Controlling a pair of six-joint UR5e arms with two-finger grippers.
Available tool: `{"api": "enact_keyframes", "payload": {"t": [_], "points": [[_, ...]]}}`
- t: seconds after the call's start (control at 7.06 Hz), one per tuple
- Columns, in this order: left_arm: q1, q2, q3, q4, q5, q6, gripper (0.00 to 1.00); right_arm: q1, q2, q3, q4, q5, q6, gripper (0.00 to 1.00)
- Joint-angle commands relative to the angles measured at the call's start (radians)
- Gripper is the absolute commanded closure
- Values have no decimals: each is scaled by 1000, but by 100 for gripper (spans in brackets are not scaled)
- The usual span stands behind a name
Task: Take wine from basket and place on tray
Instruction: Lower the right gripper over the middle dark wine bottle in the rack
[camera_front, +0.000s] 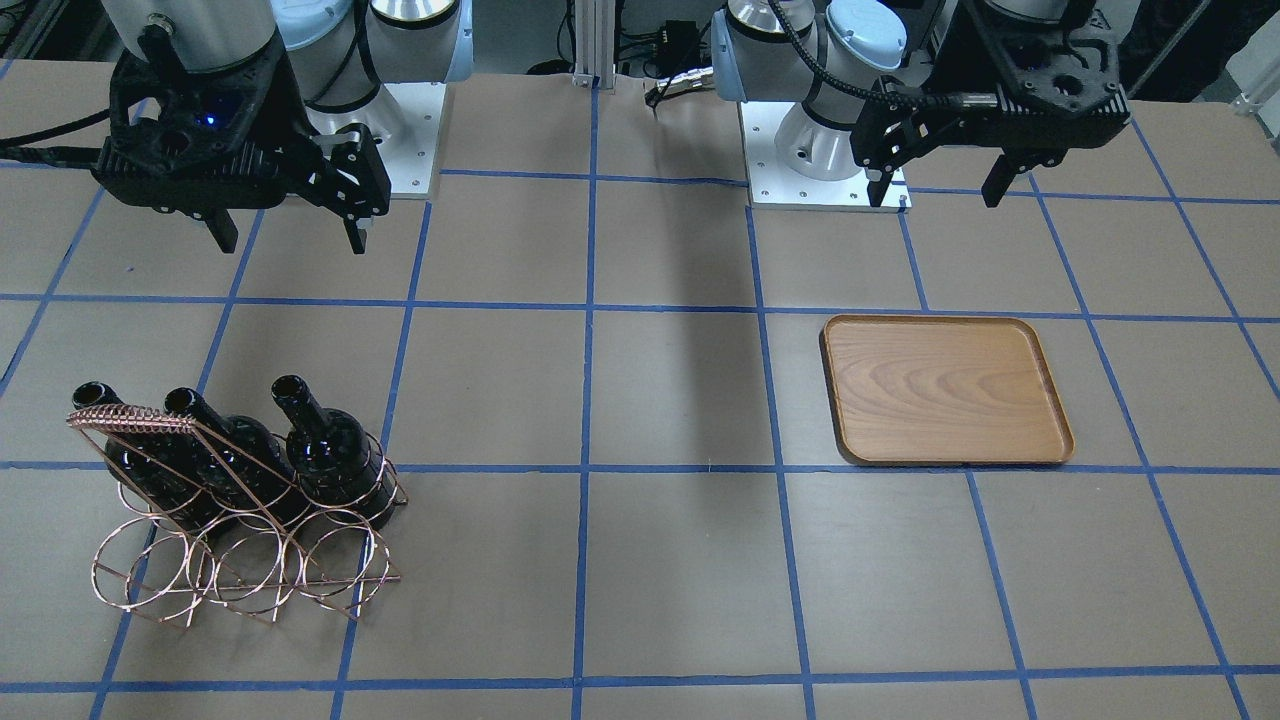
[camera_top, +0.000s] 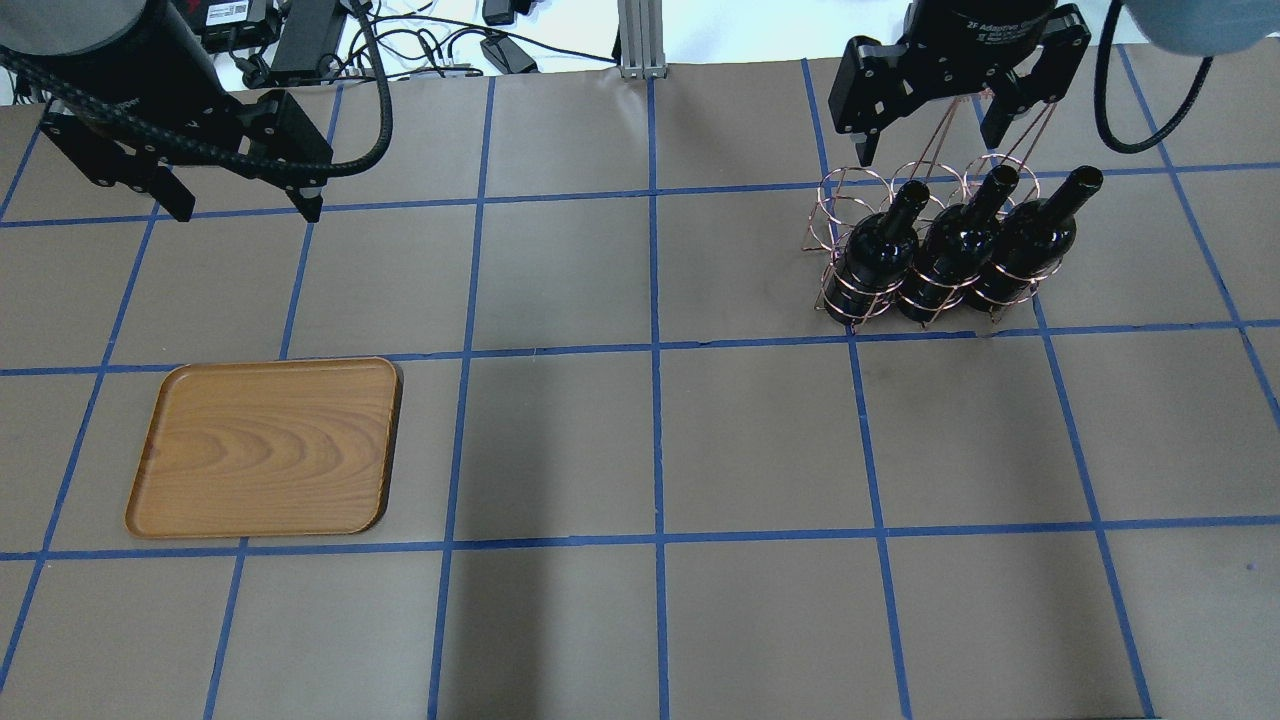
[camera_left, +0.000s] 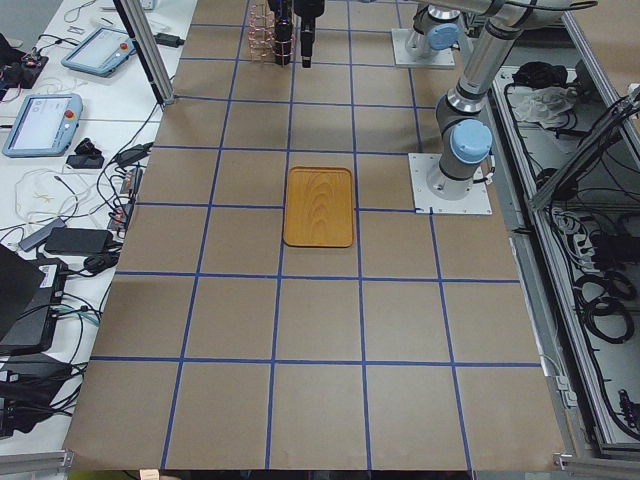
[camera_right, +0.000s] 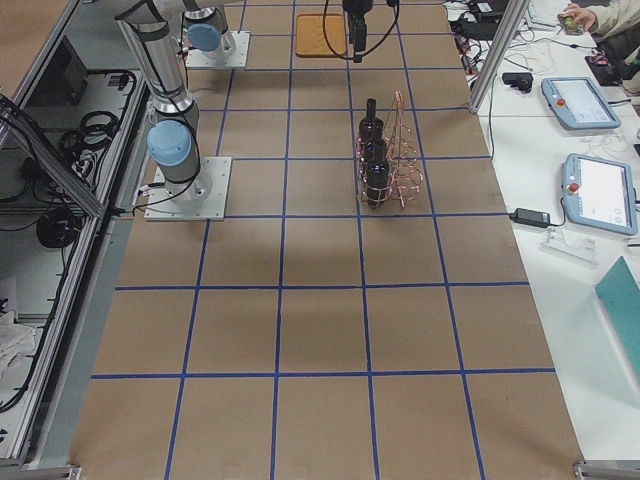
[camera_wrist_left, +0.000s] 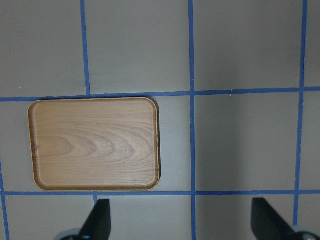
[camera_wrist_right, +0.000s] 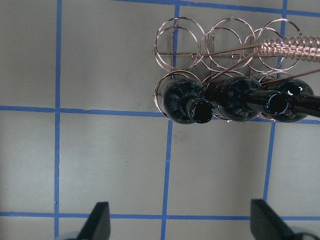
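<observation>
Three wine bottles (camera_front: 318, 440) parked in the basket (camera_front: 240, 565), nobody's grabbed anything

They stand necks up, side by side in one row of the basket's copper rings on the counter (camera_front: 680, 400). Right fingers (camera_wrist_right: 97, 222) hang spread wide, up above and a bit off the basket, touching nothing. The tray (camera_front: 945, 392) lies well away from the basket, with the left fingers (camera_wrist_left: 97, 221) up by it, also wide apart.

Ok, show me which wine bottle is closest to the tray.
The wine bottle at the end of the wire basket facing the tray; the other two stand farther off.
</observation>
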Motion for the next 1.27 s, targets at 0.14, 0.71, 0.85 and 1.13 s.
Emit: {"api": "enact_keyframes", "payload": {"t": [0.14, 0.71, 0.85, 1.13], "points": [[0, 2, 0, 0, 0, 1, 0, -13, -9, 45, -58, -14, -6, 1], [0, 0, 0, 0, 0, -1, 0, -174, 103, 77, -175, 34, -154, 2], [0, 0, 0, 0, 2, 1, 0, -203, 129, 86, -180, 38, -222, 3], [2, 0, 0, 0, 0, 1, 0, -220, 140, 127, -253, 90, -230, 3]]}}
